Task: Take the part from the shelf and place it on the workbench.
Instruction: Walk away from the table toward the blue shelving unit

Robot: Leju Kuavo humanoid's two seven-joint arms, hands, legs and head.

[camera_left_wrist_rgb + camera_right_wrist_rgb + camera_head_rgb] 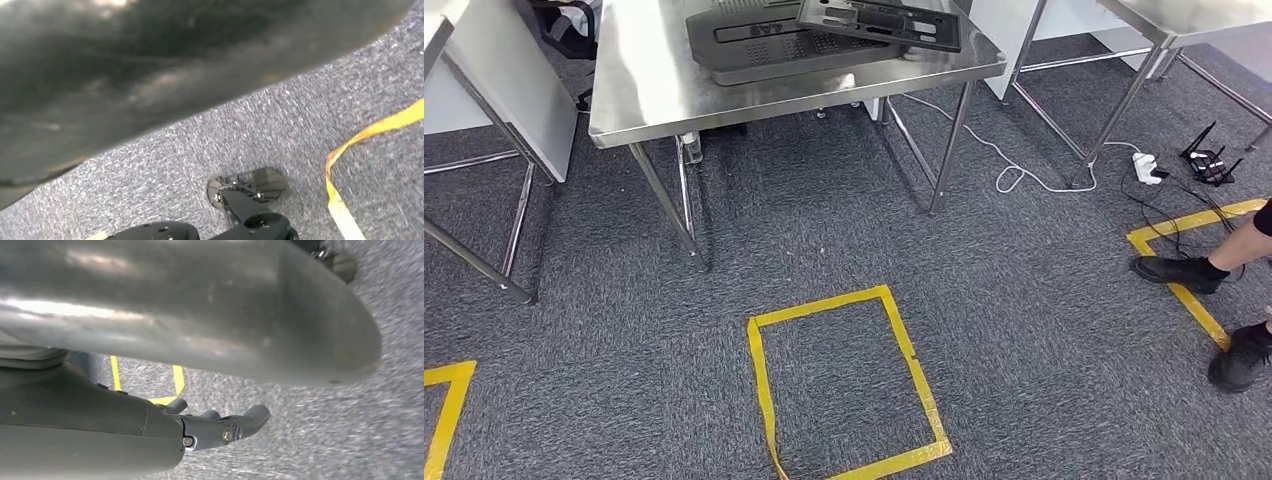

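A: Head view first: where is the part sitting?

B: The dark part is lying flat on the steel tabletop, toward its far right corner, resting across a larger dark grey panel that is taking up the far middle of the tabletop.

A: What is showing around it?

B: Yellow tape is marking a square on the grey carpet in front of the tabletop. A white cable is trailing across the floor past the right legs, and a person's black shoes are standing at the right edge.

A: And the hands?

B: In the right wrist view the right hand is hanging over the carpet, its fingers loosely extended and holding nothing. I cannot tell how the left hand's fingers are lying
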